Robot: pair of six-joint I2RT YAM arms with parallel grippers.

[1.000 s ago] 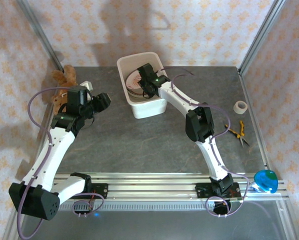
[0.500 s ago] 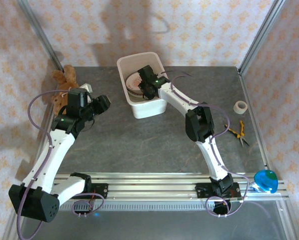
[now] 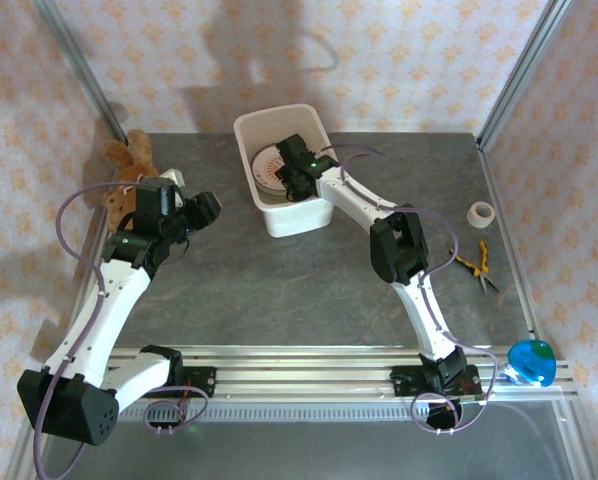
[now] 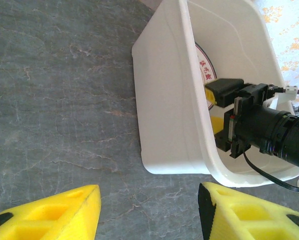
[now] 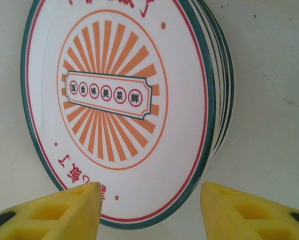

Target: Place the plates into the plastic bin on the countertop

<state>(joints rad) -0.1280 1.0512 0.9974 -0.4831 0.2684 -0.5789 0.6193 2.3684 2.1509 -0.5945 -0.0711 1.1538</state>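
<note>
The off-white plastic bin (image 3: 301,217) stands at the back middle of the dark grey countertop (image 3: 279,290). A stack of several plates (image 3: 266,163) lies inside it. The top plate (image 5: 114,100) has an orange sunburst centre, red lettering and a teal-and-red rim. My right gripper (image 5: 149,210) is open just over the near edge of that plate, holding nothing, down inside the bin (image 5: 274,100). My left gripper (image 4: 149,215) is open and empty above the countertop (image 4: 54,90), short of the bin's outer wall (image 4: 164,100). Past that wall I see a plate (image 4: 205,65) and the right gripper (image 4: 217,120).
A brown plush toy (image 3: 129,165) lies at the back left beside the left arm. A roll of tape (image 3: 481,213) and yellow-handled pliers (image 3: 477,266) lie at the right edge. A blue object (image 3: 531,362) sits on the front rail. Aluminium posts frame the corners.
The left gripper has barely moved. The right gripper has shifted a little inside the bin; the top plate has come down onto the stack.
</note>
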